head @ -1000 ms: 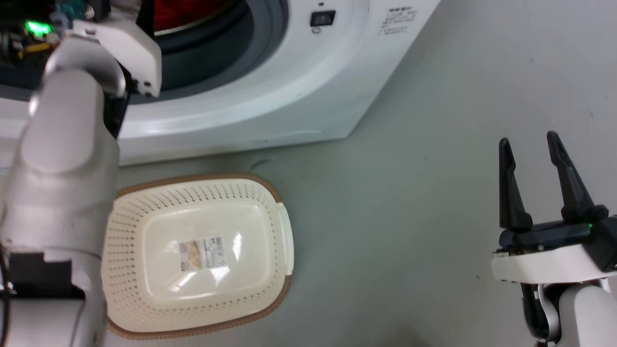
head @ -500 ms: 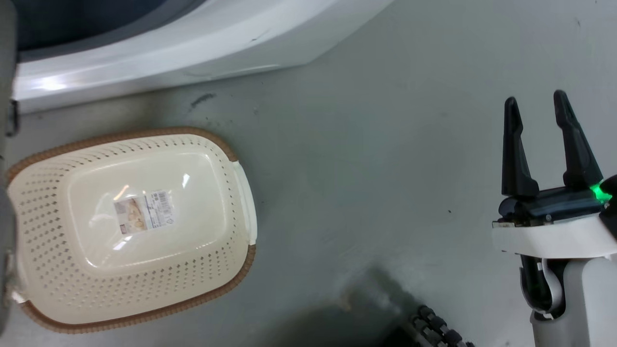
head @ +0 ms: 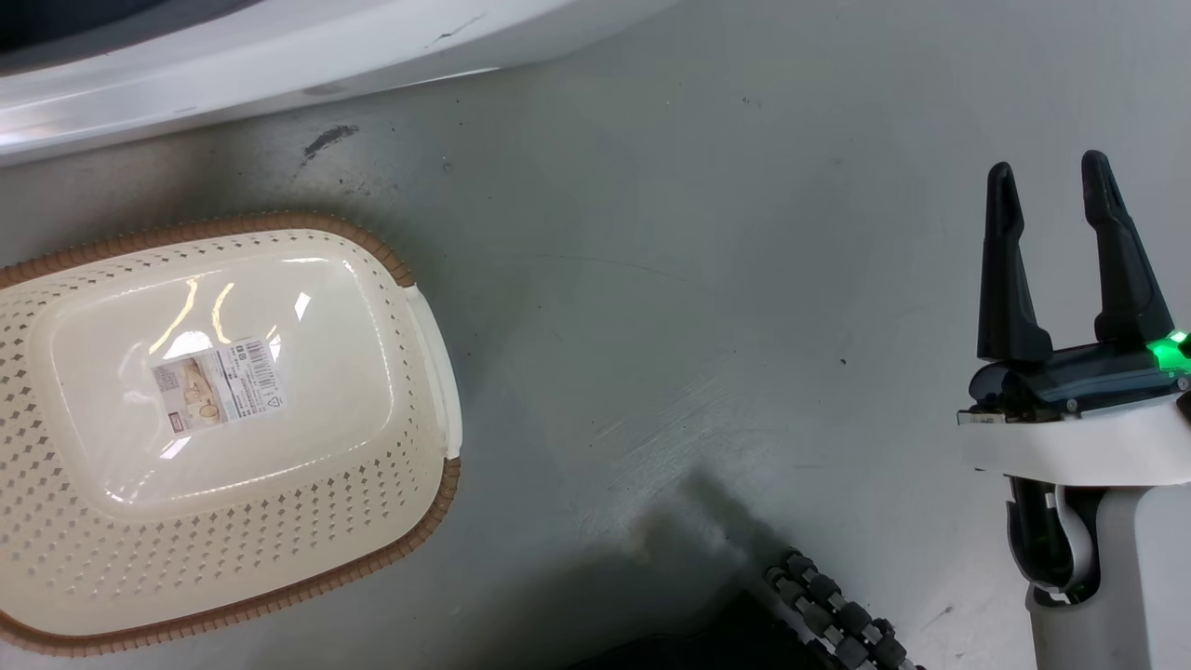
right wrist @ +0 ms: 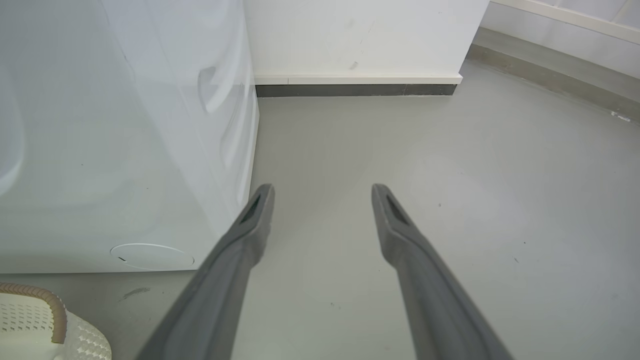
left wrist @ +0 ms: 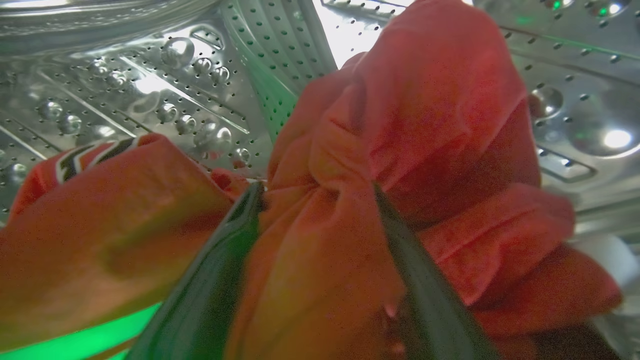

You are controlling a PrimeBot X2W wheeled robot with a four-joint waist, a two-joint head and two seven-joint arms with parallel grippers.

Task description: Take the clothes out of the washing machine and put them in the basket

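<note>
deep in the drum (left wrist: 125, 90) of the washing machine (head: 279, 56) the left gripper (left wrist: 317, 192), fingers spread, straddles the bunched red clothes (left wrist: 435, 100) dead ahead; the basket (head: 279, 223) sits just outside the machine's front, the right gripper (head: 1047, 166) open farther out.

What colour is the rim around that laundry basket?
Brown rim on a cream-white basket; clearest in the head view.
</note>
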